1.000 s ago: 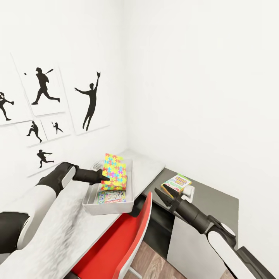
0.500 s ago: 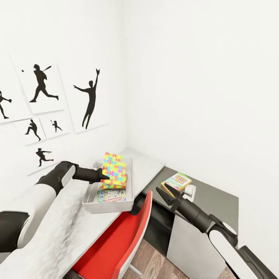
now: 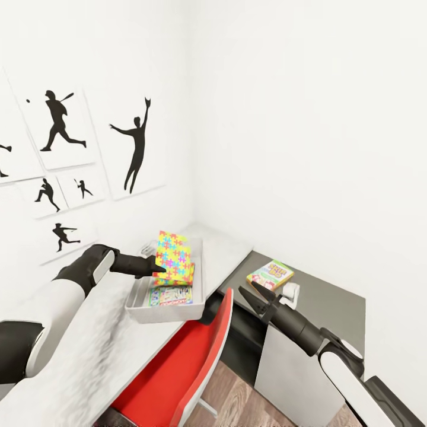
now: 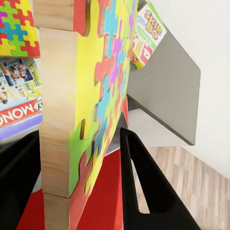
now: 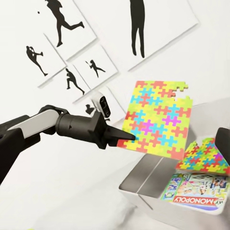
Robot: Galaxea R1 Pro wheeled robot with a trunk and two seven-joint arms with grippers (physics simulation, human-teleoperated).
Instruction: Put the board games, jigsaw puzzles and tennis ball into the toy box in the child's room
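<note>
Now the left gripper [image 3: 155, 270] is pinching a puzzle [image 3: 174, 255] upright on edge over the toy box [image 3: 137, 307], where a box reading MONOPOLY [image 5: 199, 192] is lying. SKIP-BO [image 3: 270, 275] is sitting on the dark cabinet [image 3: 332, 308]. The right gripper [image 3: 251, 294] is hovering, spread wide, over the dark cabinet.

My left gripper [image 3: 155, 268] w/ upright jigsaw puzzle [image 3: 172, 256] hangs over the toy box [image 3: 137, 311], whose floor already holds a board game [image 3: 171, 296] & 2nd puzzle [image 3: 185, 276], red chair [image 3: 196, 350] crowding desk edge, air above tray free.
</note>
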